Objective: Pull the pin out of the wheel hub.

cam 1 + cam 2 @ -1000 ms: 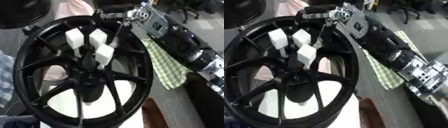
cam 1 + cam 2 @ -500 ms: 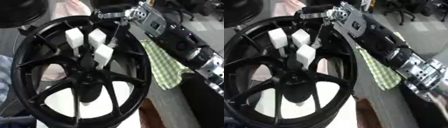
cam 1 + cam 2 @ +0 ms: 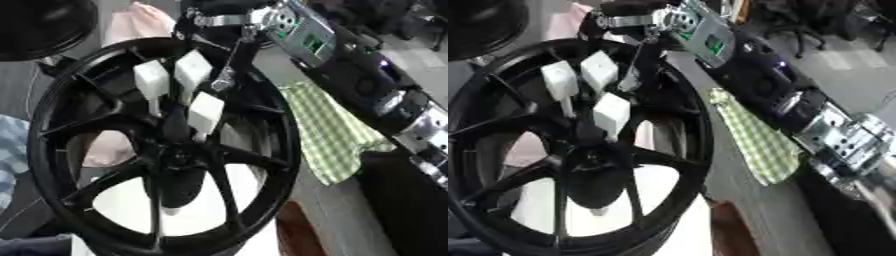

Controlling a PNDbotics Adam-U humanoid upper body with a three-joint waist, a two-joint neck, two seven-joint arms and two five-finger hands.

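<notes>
Black and standing on its rim, the wheel hub (image 3: 166, 150) faces you, so your right hand (image 3: 188, 92) reaches in from above its top edge, dark fingers (image 3: 206, 111) nearly closed near the centre. Whether they pinch the pin you cannot tell; the pin itself can't be made out for certain there. Your left hand is out of view.
</notes>
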